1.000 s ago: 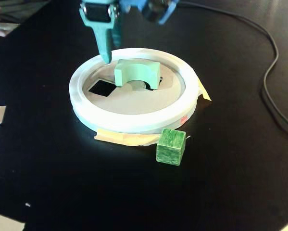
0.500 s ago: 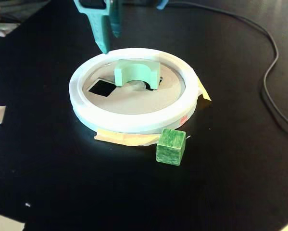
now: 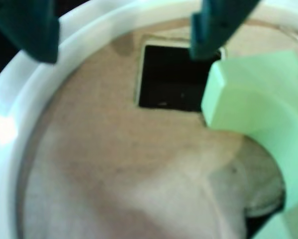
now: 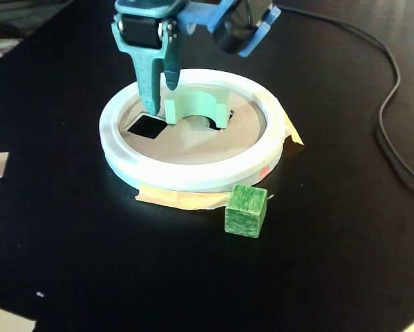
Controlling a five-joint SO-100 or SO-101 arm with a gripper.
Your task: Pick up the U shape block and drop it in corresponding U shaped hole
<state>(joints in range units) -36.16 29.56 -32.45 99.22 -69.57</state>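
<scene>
No brand, label or writing can be read on anything here. In the fixed view the teal two-finger pincer (image 4: 160, 102) hangs over the far left part of the tan disc (image 4: 186, 146) ringed by a white rim (image 4: 193, 176), its fingers slightly apart and holding nothing; half a second ago it stood further back, over the far rim, and it has since come forward inside the ring, tips close to the disc. The pale mint-green arch block with the semicircular notch (image 4: 197, 105) lies in the far middle of the disc, just right of the pincer, resting on top of the U shaped hole (image 4: 229, 115) rather than sunk into it; it has not moved. Only a dark sliver of that cutout shows at the block's right end. The smaller square cutout (image 4: 147, 125) lies open just near and left of the fingertips. In the wrist view the arch block (image 3: 255, 92) fills the right side, the square cutout (image 3: 171, 77) sits beside it, and one finger (image 3: 213, 30) overlaps its far edge. The darker streaky green cube (image 4: 245, 210) stands on the black surface (image 4: 68, 242), near and right of the ring, unchanged. A black cable (image 4: 393, 117) runs along the right.
</scene>
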